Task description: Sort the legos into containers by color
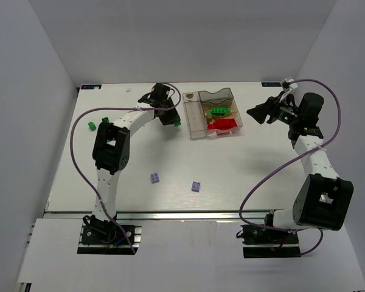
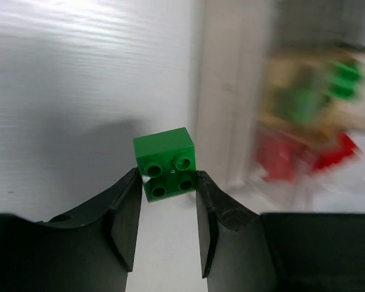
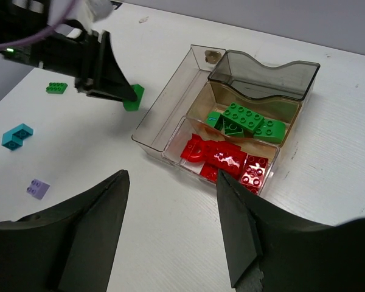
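A: Where is the green brick (image 2: 165, 163)?
B: Pinched in the left claw (image 2: 167, 182), just beside the box (image 3: 162, 97); lift it straight, then drop it with the other greens (image 3: 249, 121); right claw (image 3: 173, 188) hangs wide.

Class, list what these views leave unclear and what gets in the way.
Left wrist view: containers, their contents smeared by blur.
Top view: green brick, mostly hidden under left gripper.
Right wrist view: small tan object in the long compartment, too small to identify.
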Robot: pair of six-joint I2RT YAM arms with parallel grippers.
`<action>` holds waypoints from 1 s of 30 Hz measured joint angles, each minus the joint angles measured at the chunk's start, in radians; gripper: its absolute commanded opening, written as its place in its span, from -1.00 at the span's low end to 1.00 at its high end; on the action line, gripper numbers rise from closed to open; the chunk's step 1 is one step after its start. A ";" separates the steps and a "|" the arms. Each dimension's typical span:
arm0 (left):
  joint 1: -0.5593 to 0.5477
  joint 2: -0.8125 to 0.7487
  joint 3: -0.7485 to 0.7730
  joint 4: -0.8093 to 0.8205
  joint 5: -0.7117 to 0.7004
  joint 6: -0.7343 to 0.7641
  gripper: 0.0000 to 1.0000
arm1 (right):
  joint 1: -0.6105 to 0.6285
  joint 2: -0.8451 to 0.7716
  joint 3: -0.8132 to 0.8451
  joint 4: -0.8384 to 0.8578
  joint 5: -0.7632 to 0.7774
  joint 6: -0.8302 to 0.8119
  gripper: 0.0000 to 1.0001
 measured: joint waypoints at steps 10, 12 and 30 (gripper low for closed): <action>-0.075 -0.171 -0.006 0.403 0.237 0.193 -1.00 | 0.000 0.000 0.000 -0.030 -0.002 -0.032 0.29; -0.092 -0.093 0.100 0.426 0.248 0.198 -1.00 | 0.001 -0.002 0.000 -0.039 -0.002 -0.041 0.29; -0.144 0.252 0.370 0.376 0.181 0.198 0.25 | 0.001 -0.021 -0.017 -0.085 -0.006 -0.089 0.41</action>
